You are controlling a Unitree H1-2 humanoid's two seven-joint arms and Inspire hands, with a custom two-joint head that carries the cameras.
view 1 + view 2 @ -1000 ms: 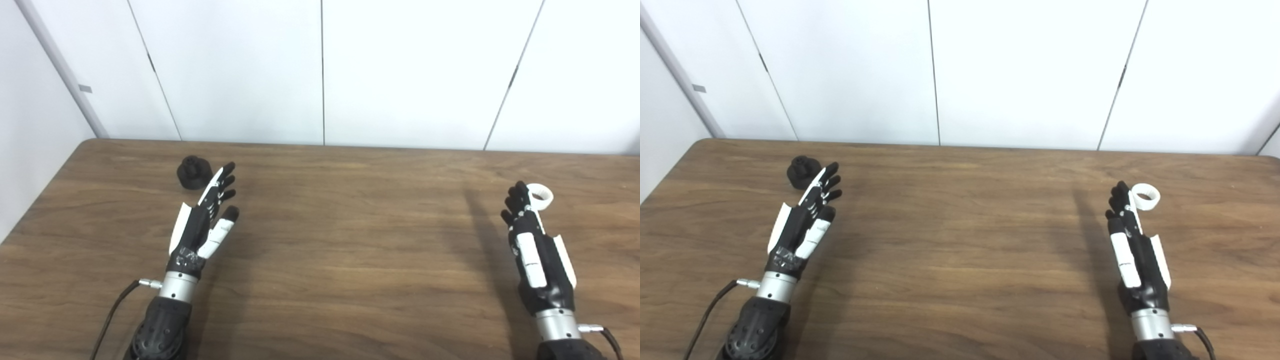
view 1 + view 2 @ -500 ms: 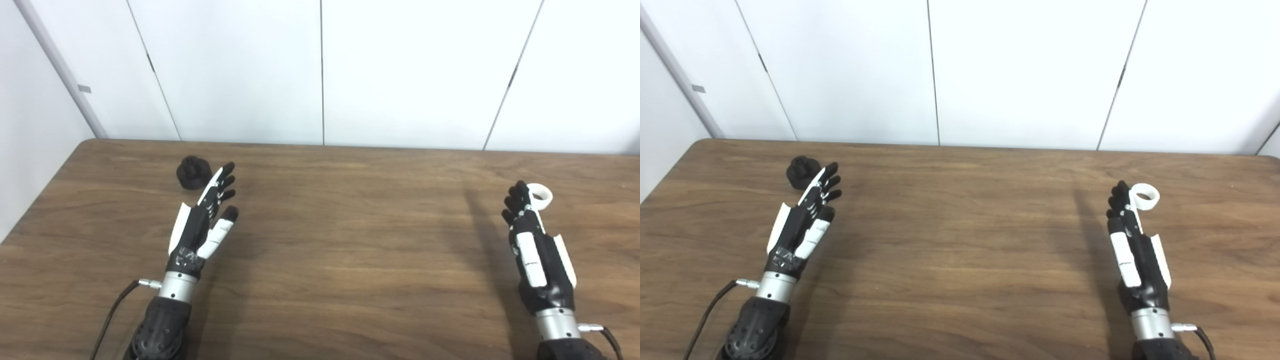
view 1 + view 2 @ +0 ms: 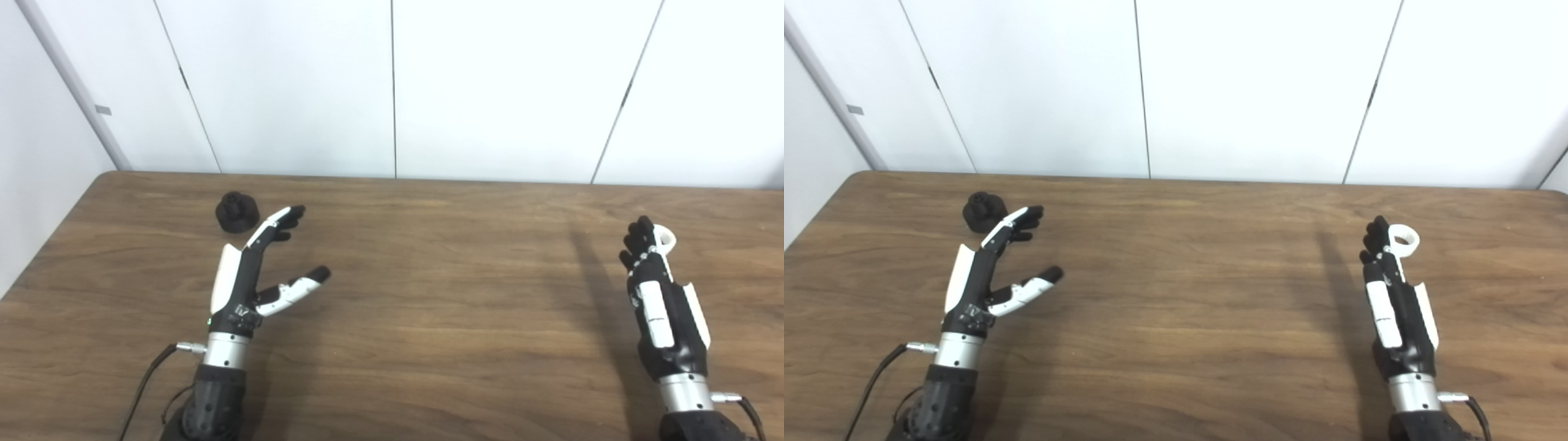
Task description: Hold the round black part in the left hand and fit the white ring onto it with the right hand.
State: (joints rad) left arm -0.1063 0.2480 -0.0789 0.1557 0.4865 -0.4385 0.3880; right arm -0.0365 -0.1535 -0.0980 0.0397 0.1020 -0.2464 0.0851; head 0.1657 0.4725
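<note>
The round black part (image 3: 236, 212) stands on the wooden table (image 3: 429, 294) at the far left. Just right of it my left hand (image 3: 254, 269) is open, fingers stretched past the part and thumb spread wide to the right; it touches nothing. The white ring (image 3: 1402, 239) lies on the table at the right. My right hand (image 3: 1387, 294) is open beside it, fingertips level with the ring's left edge and partly covering it in the left eye view. Whether they touch I cannot tell.
White wall panels (image 3: 392, 86) rise behind the table's far edge. A black cable (image 3: 141, 392) trails from my left wrist toward the near edge. The table's far edge runs close to the black part.
My left hand has turned and spread its thumb out to the right, with the fingers now reaching further right of the black part. My right hand has edged slightly forward beside the ring.
</note>
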